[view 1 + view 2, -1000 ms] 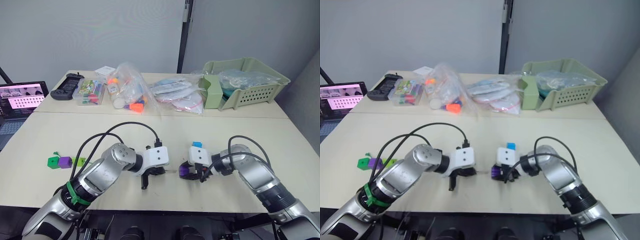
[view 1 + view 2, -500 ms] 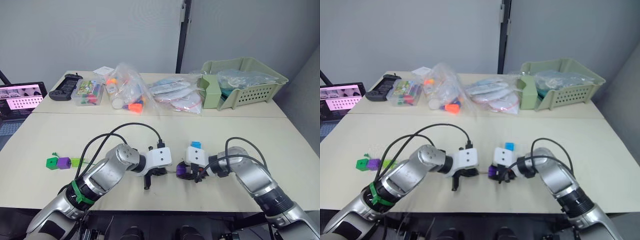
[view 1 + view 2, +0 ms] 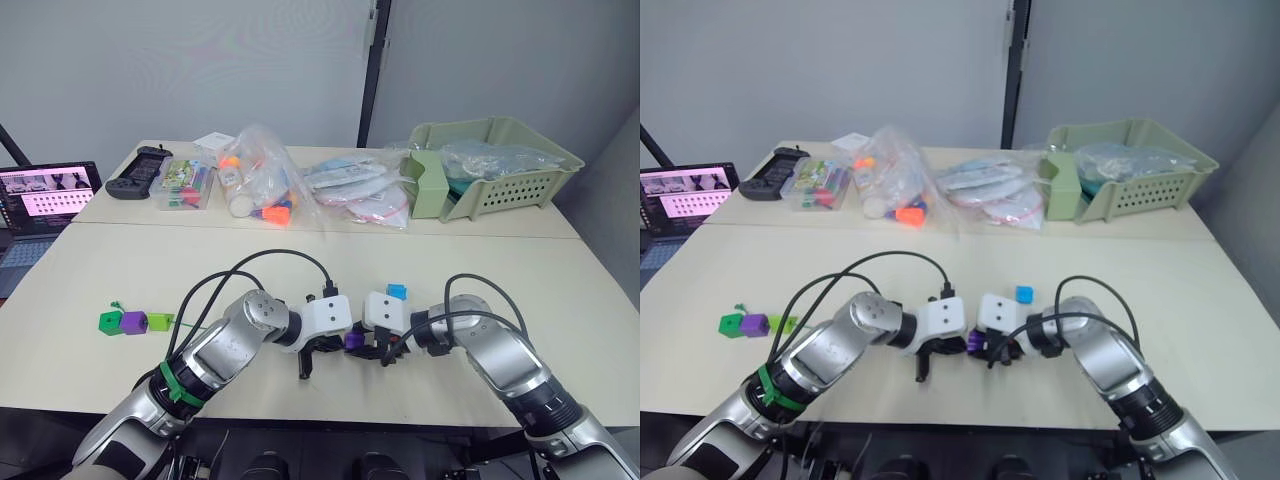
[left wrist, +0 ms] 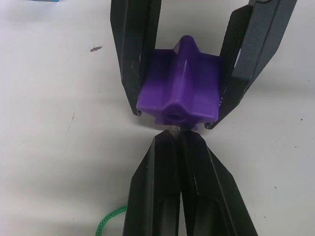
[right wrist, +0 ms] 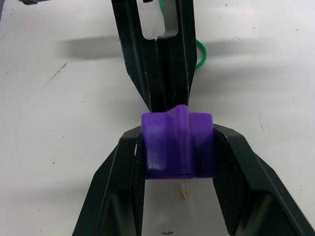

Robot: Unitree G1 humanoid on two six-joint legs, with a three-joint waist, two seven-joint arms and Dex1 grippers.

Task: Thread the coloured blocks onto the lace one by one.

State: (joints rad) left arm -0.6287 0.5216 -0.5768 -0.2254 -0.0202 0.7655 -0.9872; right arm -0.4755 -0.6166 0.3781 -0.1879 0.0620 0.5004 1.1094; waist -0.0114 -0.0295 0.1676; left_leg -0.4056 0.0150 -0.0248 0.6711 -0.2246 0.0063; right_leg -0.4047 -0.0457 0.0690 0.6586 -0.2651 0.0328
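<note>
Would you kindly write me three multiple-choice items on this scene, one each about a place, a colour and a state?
1. Where does the blue block lie?
A. In the basket
B. On the table, just beyond the right gripper
C. Beside the laptop

2. What colour is the block between the right gripper's fingers?
A. Purple
B. Orange
C. Blue

3. How is the left gripper?
A. Wide open
B. Shut on a marker
C. Shut on the lace

Answers:
1 B: it sits on the table behind the right gripper.
2 A: the purple block is clamped there.
3 C: the left gripper pinches the lace tip at the block's hole.
</note>
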